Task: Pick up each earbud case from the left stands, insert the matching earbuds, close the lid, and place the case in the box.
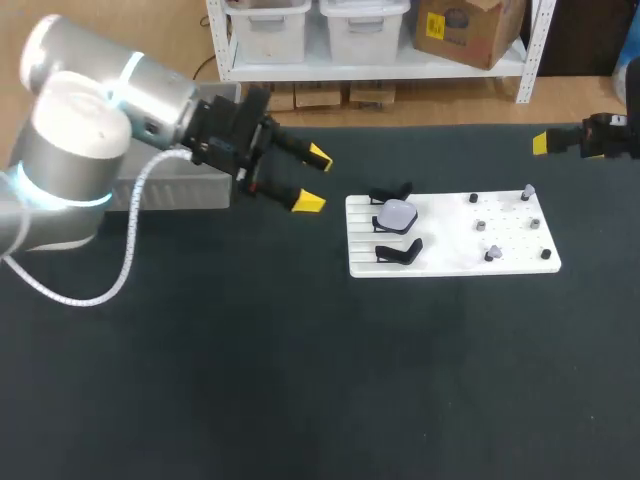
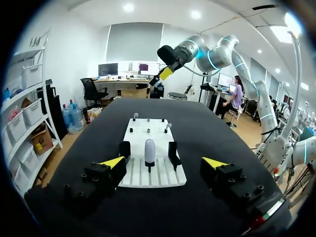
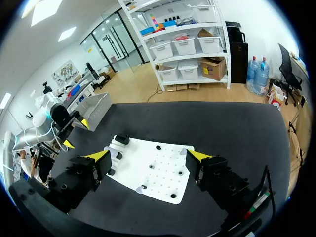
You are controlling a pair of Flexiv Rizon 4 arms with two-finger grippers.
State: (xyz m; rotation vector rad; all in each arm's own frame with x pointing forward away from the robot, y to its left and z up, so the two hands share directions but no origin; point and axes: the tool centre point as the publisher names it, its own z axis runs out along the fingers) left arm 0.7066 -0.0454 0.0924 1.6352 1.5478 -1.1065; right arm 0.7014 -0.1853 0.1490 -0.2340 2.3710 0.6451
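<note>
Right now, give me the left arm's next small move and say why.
Probably ease the left jaws forward toward the earbud case on the white board. The jaws stand open and empty, short of the board's edge, and the case sits straight ahead of them between two empty black stands, untouched.

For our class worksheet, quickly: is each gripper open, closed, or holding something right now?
Left yellow-tipped two-finger gripper: open, holding nothing.
Right yellow-tipped two-finger gripper: open, holding nothing.
</note>
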